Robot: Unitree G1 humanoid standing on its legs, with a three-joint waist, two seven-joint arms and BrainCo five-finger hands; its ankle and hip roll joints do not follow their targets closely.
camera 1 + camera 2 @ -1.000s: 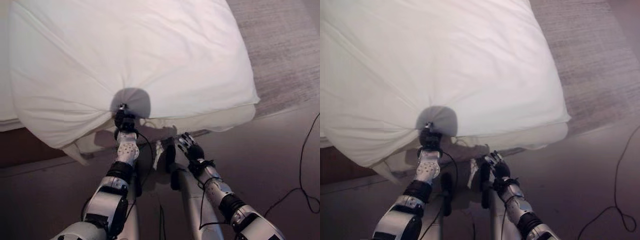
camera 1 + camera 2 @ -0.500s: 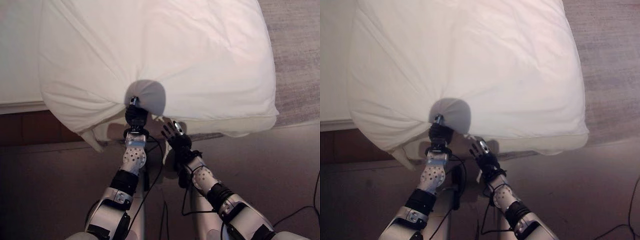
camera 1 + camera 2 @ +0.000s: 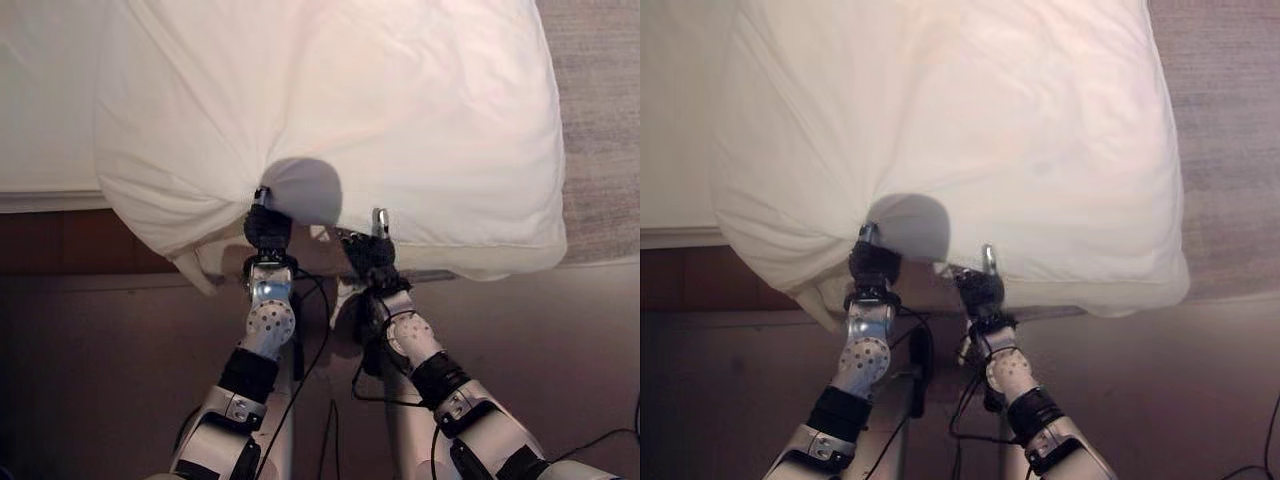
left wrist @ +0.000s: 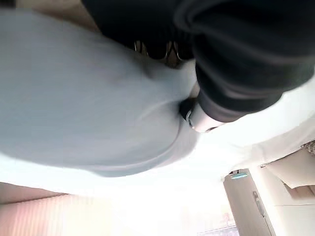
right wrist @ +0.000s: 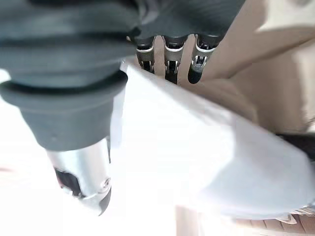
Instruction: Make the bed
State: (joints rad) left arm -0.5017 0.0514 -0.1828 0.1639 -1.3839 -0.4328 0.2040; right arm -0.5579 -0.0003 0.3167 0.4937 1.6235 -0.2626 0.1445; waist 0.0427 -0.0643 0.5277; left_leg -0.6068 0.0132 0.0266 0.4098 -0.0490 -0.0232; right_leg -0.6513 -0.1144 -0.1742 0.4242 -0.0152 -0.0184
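A white duvet covers the bed, its long axis running from the near edge away to the far side, with its near hem hanging over the bed's near edge and its near right corner reaching towards the grey carpet on the right. The left hand is at the near hem, where the cloth puckers into radiating folds; in the left wrist view its thumb presses into a gathered bulge of the cloth, so it pinches the duvet. The right hand sits just to the right, at the same hem; the right wrist view shows its fingers under the cloth edge and its thumb over it, still open. A bare strip of sheet shows at the far left, above the dark wooden bed frame.
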